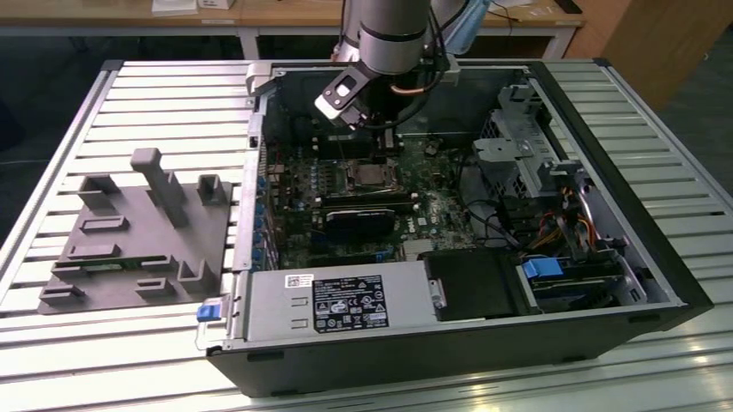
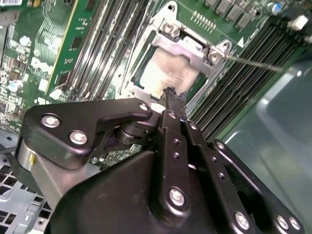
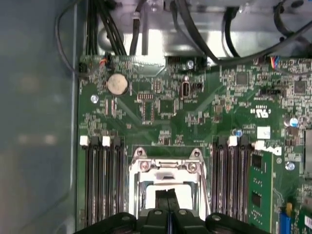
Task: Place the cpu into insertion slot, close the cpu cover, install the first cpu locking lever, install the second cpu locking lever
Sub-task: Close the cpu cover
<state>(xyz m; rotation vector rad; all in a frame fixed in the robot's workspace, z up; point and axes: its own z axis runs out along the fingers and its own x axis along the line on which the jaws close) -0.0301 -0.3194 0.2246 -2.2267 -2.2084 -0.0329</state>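
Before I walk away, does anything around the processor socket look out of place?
One thing: a thin metal lever juts out from beside the cpu cover across the memory slots, so it looks unlatched. The cpu seems to sit flat.

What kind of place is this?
Probably a robotics lab or workshop: an open black metal computer case lies on a slatted silver metal table, a grey robot arm reaches into it, and a pale wooden desk stands behind.

place: probably a robotics lab | slatted metal bench (image 1: 160, 94) | open computer case (image 1: 458, 360) | desks behind (image 1: 287, 13)
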